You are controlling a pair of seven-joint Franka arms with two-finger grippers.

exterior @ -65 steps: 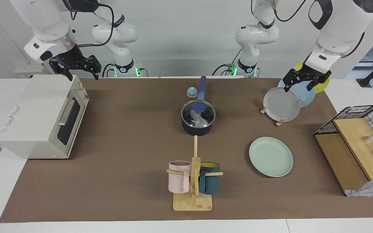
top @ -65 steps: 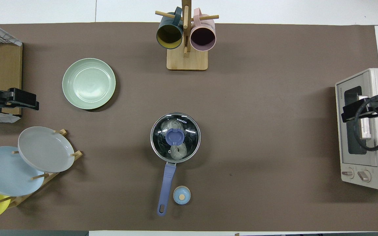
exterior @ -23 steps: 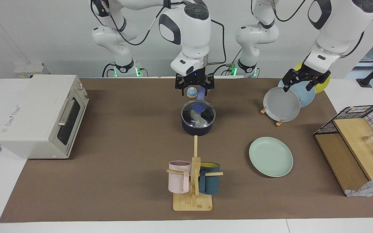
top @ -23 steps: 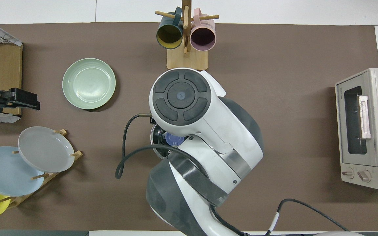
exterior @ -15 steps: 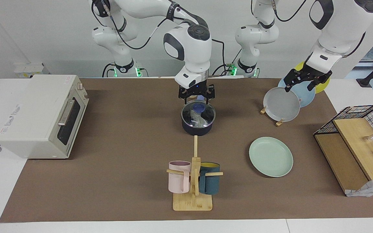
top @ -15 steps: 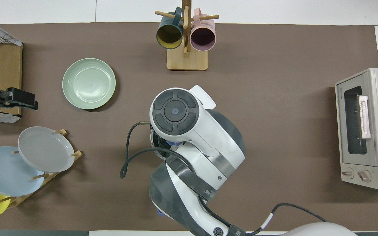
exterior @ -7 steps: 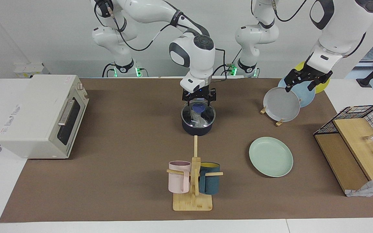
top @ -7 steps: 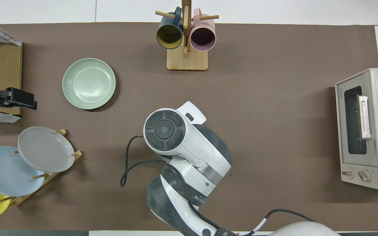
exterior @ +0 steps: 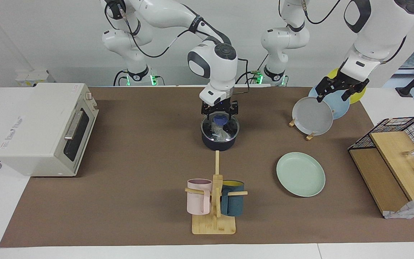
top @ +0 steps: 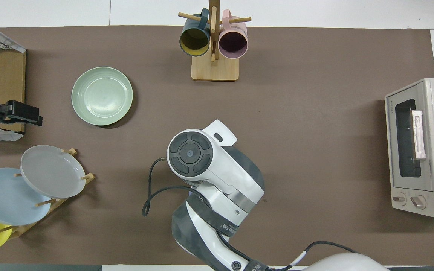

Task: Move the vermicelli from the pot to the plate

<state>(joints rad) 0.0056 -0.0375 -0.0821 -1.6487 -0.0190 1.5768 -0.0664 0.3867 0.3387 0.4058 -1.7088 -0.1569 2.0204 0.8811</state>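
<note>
The dark navy pot point(exterior: 218, 143) stands mid-table with a glass lid point(exterior: 229, 126) on it. The vermicelli point(exterior: 218, 133) shows through the lid as a whitish wrapped bundle inside. My right gripper point(exterior: 220, 114) is down at the lid's blue knob point(exterior: 221, 119), open, with a finger on each side of it. In the overhead view the right arm point(top: 209, 169) hides the pot. The mint-green plate point(exterior: 300, 174) lies empty toward the left arm's end, and also shows in the overhead view point(top: 102, 96). My left gripper point(exterior: 338, 94) waits open over the plate rack.
A toaster oven point(exterior: 45, 126) stands at the right arm's end. A wooden mug rack point(exterior: 214, 201) with a pink and a teal mug is farther from the robots than the pot. A rack with grey, light blue and yellow plates point(exterior: 313, 117) and a wire basket point(exterior: 397, 144) are at the left arm's end.
My right arm swung from the oven to the pot and came down until its open fingers straddle the lid's knob. The left arm has stayed in place.
</note>
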